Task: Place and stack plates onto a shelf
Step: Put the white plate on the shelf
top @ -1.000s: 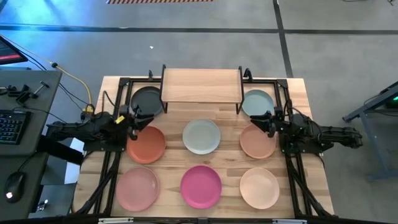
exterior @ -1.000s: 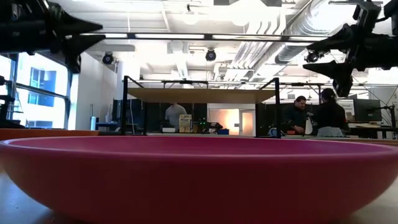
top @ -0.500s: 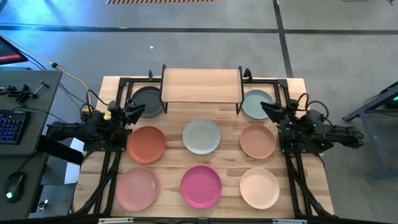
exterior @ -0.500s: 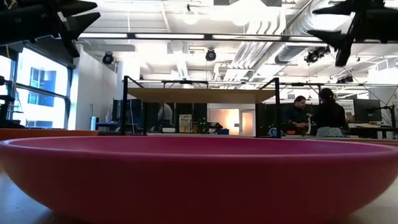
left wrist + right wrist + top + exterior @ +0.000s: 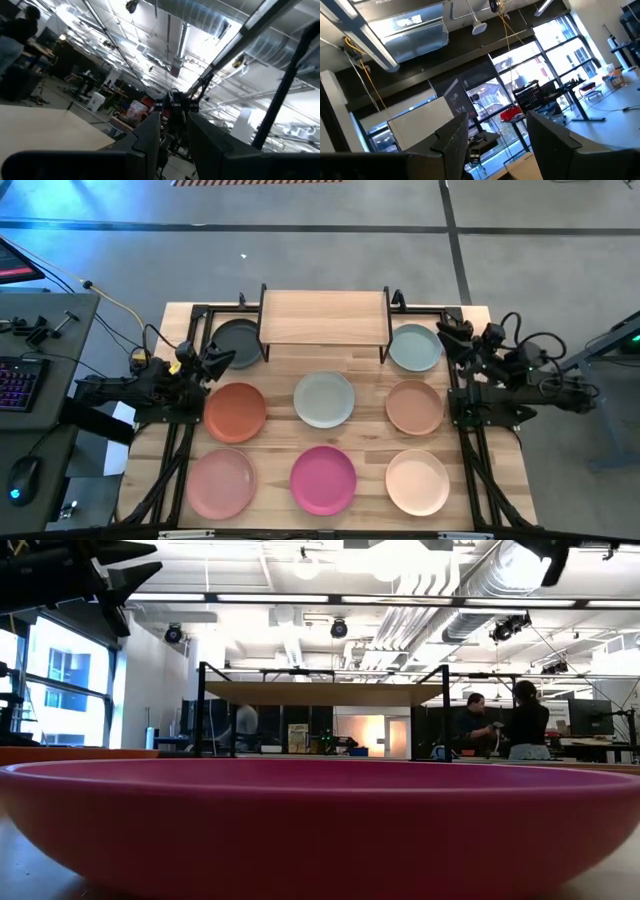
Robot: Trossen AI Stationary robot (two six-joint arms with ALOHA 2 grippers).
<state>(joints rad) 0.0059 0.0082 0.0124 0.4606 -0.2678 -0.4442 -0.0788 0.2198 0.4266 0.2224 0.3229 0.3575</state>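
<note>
Eight plates lie flat on the slatted tabletop in the high view: dark grey (image 5: pixel 236 342), pale teal (image 5: pixel 414 347), grey-green (image 5: pixel 324 399), terracotta (image 5: pixel 236 412), tan (image 5: pixel 414 407), pink (image 5: pixel 220 483), magenta (image 5: pixel 323 479) and cream (image 5: pixel 417 481). The magenta plate's rim (image 5: pixel 320 815) fills the low view. The light-wood shelf (image 5: pixel 323 317) stands on black legs at the far edge, with nothing on its top. My left gripper (image 5: pixel 220 358) hangs open and raised beside the dark grey plate. My right gripper (image 5: pixel 453 336) is open, raised right of the pale teal plate. Both wrist views look up at the ceiling.
Black arm frames run along both table sides (image 5: pixel 185 440) (image 5: pixel 468 442). A desk with a keyboard and mouse (image 5: pixel 20 380) stands left of the table. People (image 5: pixel 505 725) stand in the room far behind the shelf. Bare wood shows between the plate rows.
Both grippers have risen and tipped their fingers upward. The left one rose a little near the dark grey plate, then held still. The right one moved from over the tan plate toward the far right corner, climbing out of the low view. The plates stayed put.
</note>
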